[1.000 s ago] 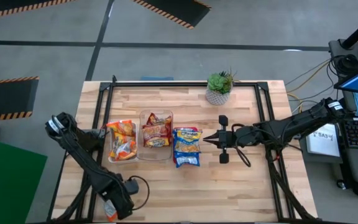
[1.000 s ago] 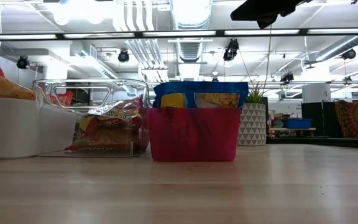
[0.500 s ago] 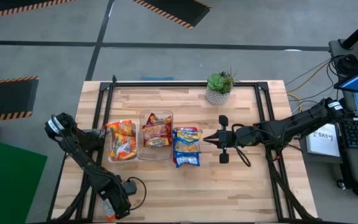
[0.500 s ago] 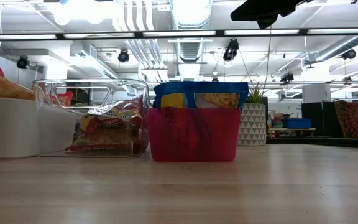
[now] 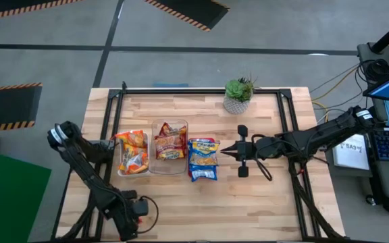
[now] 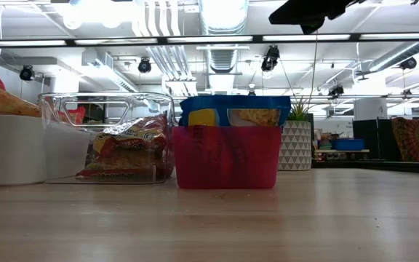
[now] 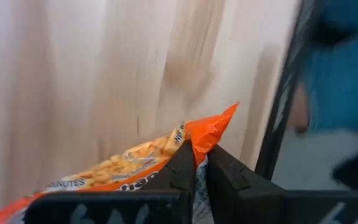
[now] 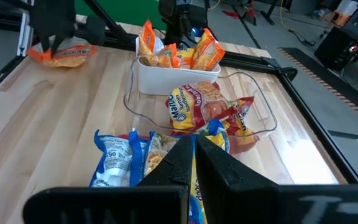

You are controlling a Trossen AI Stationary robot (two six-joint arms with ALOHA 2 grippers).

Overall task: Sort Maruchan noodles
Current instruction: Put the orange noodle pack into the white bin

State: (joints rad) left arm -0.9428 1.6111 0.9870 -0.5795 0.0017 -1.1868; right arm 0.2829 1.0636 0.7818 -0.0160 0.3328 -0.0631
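A pale wooden counter (image 5: 181,196) edged by a black frame stands on a grey floor (image 5: 59,27) marked with hazard-striped tape (image 5: 181,10), beneath fluorescent ceiling lights (image 6: 311,37) and exposed silver ducts (image 6: 222,14) overhead.

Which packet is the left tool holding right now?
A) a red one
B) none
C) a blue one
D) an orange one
D: in the left wrist view the left tool is shut on the corner of an orange noodle packet, lifted above the table.
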